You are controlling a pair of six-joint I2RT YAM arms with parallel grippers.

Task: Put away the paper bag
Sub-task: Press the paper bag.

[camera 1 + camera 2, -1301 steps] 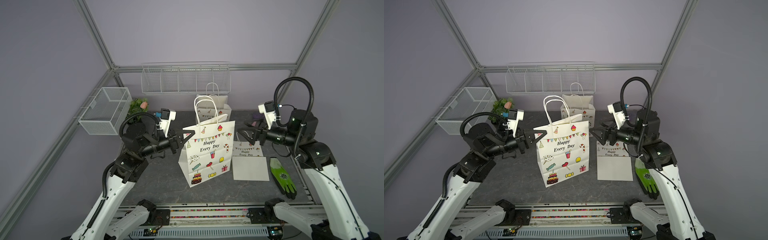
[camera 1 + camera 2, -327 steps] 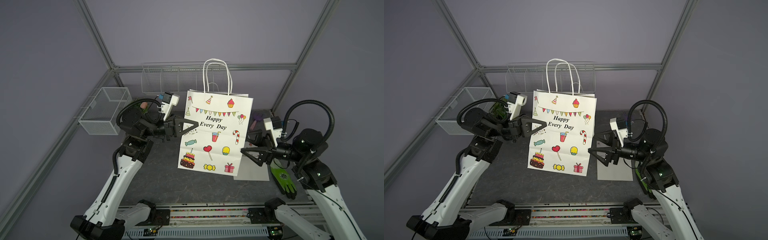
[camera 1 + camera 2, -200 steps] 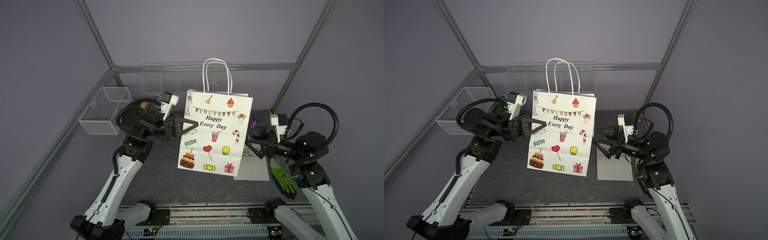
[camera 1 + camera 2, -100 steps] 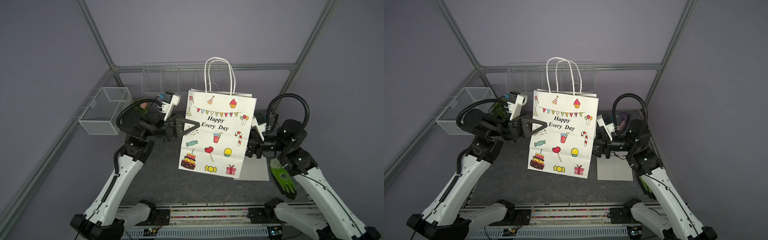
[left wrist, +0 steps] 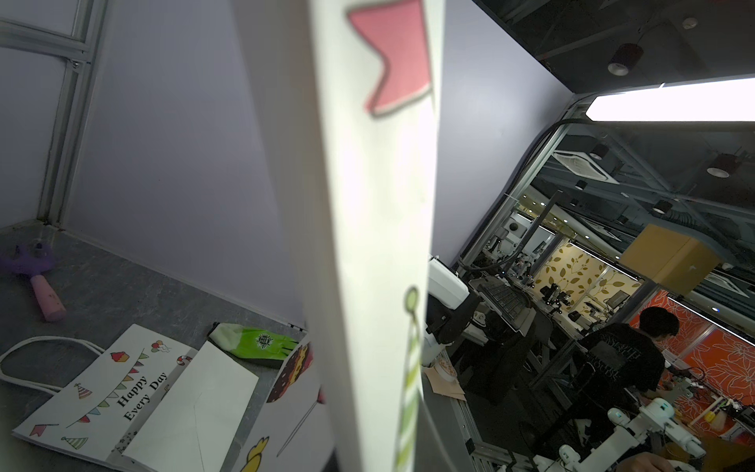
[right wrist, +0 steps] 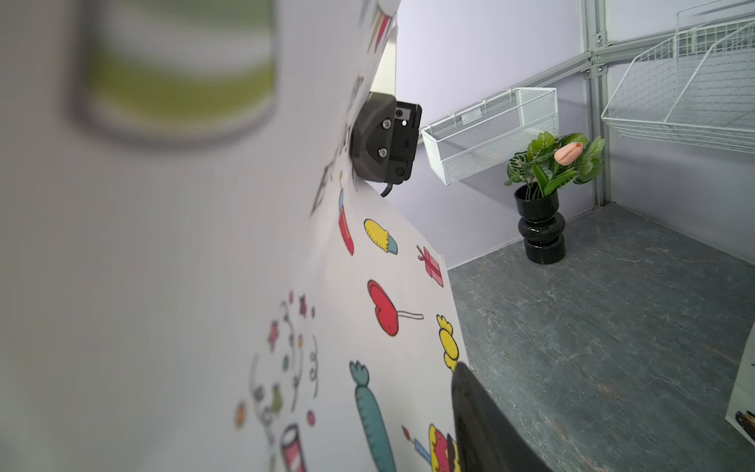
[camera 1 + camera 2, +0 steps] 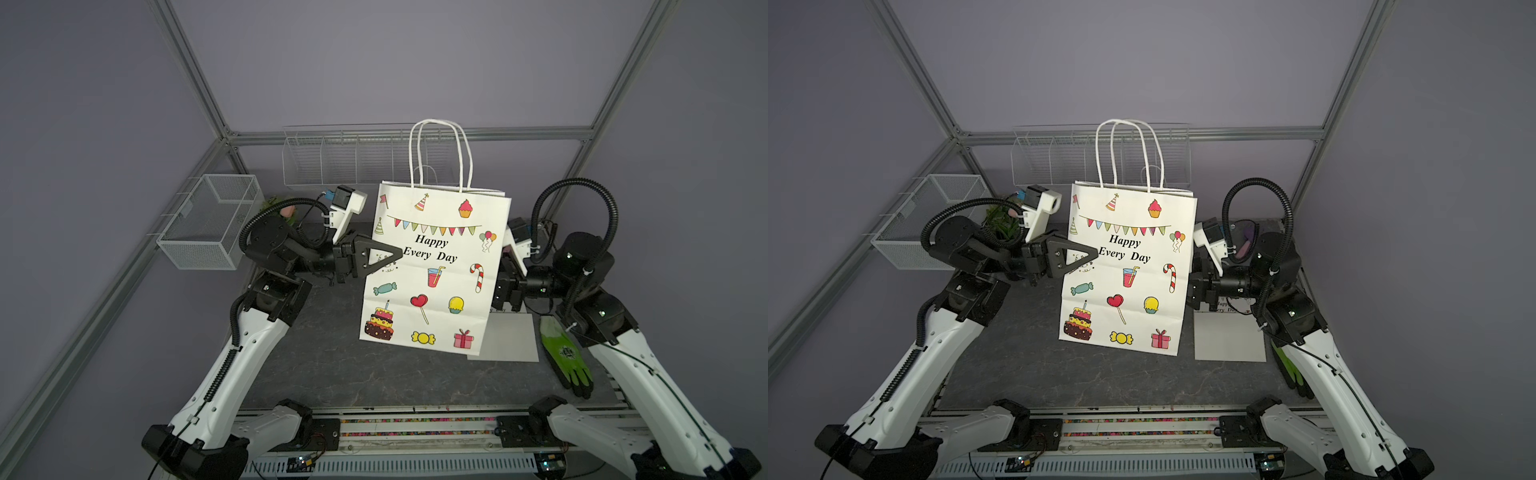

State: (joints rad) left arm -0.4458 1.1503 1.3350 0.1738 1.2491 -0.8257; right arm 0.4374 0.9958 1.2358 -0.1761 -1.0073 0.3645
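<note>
The paper bag (image 7: pixel 436 270) (image 7: pixel 1129 270) is white, printed "Happy Every Day", and hangs upright above the table with its handles up. My left gripper (image 7: pixel 390 255) (image 7: pixel 1088 255) is shut on the bag's left edge, one black finger across the printed front. That edge (image 5: pixel 367 245) fills the middle of the left wrist view. My right wrist (image 7: pixel 509 286) sits against the bag's right edge, its jaws hidden behind the bag in both top views. In the right wrist view one dark finger (image 6: pixel 482 421) lies along the bag's printed face (image 6: pixel 367 327); the other finger is hidden.
A second, flat bag (image 7: pixel 505 336) (image 5: pixel 122 400) lies on the table at the right, beside a green glove (image 7: pixel 567 357). A wire basket (image 7: pixel 208 224) hangs on the left wall and a wire rack (image 7: pixel 345 162) on the back wall. A black vase with a plant (image 6: pixel 541 229) stands at the back left.
My right arm has reached in from beside the bag to behind its right edge, and its jaws have narrowed. The bag has shifted slightly right. The left gripper keeps its hold.
</note>
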